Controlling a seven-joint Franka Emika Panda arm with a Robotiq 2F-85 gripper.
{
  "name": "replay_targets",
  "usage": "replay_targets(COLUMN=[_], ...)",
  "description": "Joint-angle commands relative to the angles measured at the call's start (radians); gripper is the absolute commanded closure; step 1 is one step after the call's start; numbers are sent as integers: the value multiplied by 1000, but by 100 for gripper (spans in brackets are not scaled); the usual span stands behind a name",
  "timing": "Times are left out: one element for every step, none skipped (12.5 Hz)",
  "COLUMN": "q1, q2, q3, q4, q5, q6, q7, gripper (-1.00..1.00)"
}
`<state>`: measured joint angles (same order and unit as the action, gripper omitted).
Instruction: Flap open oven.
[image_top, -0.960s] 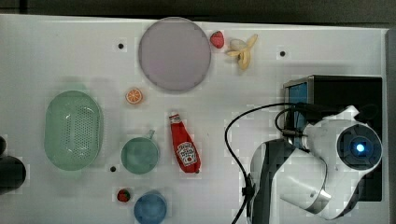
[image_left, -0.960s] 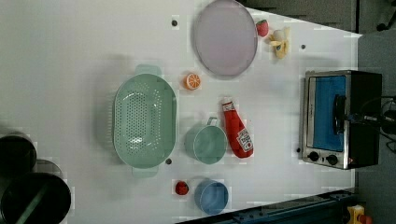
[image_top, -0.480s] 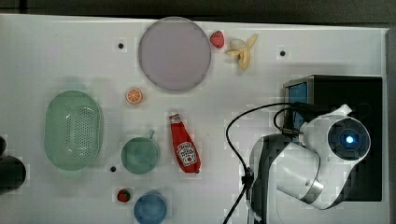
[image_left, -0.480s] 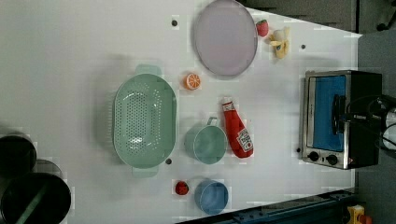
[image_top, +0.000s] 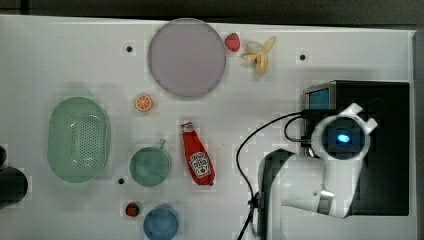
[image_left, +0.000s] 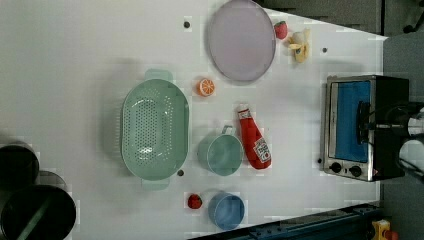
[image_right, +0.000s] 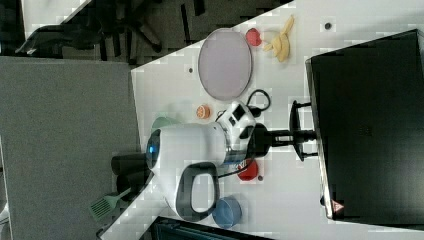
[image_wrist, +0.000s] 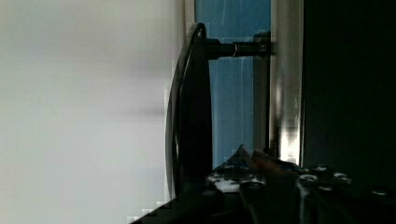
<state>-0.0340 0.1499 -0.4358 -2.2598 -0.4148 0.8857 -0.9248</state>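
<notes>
Parked at the top view's right edge of the white table (image_top: 50, 50): a boxy toaster oven (image_top: 387, 125) with black top, silver metal frame and blue-tinted glass door, shut flat against the frame.

Set against a second ago: white robot wrist shifted toward the top view's left and upward, over the door side of the oven; no movement of the door at all. Black two-fingered claw (image_right: 305, 135) apparently clenched about the dark bar handle (image_wrist: 191, 107), with one finger (image_wrist: 243, 161) tucked between bar and glass. By judgement, grasp made and pull not yet begun. Next, probably, a draw outward and downward to fold the door flat, with care against slipping off the bar or dragging the whole oven.

Containers, all well apart from the oven:
- Pale green perforated plastic colander (image_left: 155, 130), holding nothing.
- Teal mug (image_left: 220, 155), empty.
- Small blue cup (image_left: 226, 211), empty.
- Round lilac plate (image_left: 241, 40), bare.

Red strawberry (image_left: 281, 30) and peeled banana (image_left: 300, 42) just beside the plate, not on it. Red ketchup bottle (image_left: 255, 145) lying just beside the mug.
</notes>
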Motion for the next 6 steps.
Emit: replay_targets(q1=[55,61,65,67,70,73], q2=[-1,0,4,11,19,30], q3=[48,65,83,102,123,142], q4=[-11,-16,-18,-19,-20,-20], q5=[-117,-157,-184,-199,-212,-223], q6=[-31,-50,-63,-71,-84,-92], q7=[240,304,354,386,411,449], gripper=[65,65,65,65,65,65])
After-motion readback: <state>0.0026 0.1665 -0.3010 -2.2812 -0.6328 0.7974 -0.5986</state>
